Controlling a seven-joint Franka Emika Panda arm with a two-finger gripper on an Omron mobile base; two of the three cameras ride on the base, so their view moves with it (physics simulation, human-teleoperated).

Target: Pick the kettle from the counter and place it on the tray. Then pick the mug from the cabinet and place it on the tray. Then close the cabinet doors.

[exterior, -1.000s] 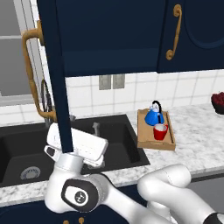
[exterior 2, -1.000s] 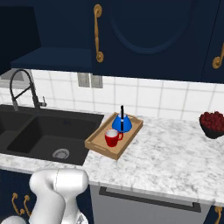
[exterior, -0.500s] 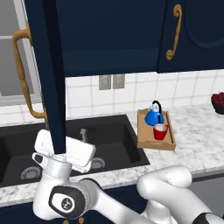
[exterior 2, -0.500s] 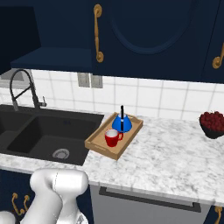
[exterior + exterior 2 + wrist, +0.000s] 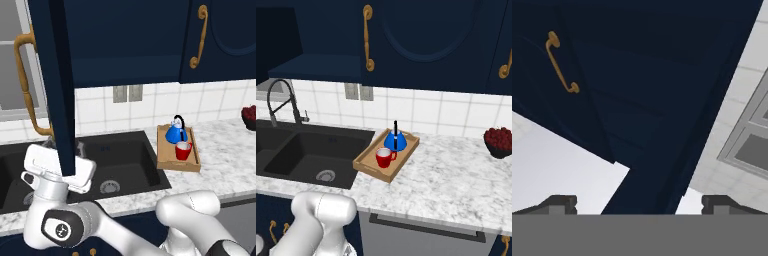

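Pincer (image 5: 639, 205) wide apart astride cabinet door (image 5: 662, 165) edge

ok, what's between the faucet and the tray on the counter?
In the right base view, the black sink lies between the faucet and the tray, then a narrow strip of bare marble counter beside the tray.

Open door (image 5: 52, 75) between gripper fingers; bowl (image 5: 250, 116) cut by edge
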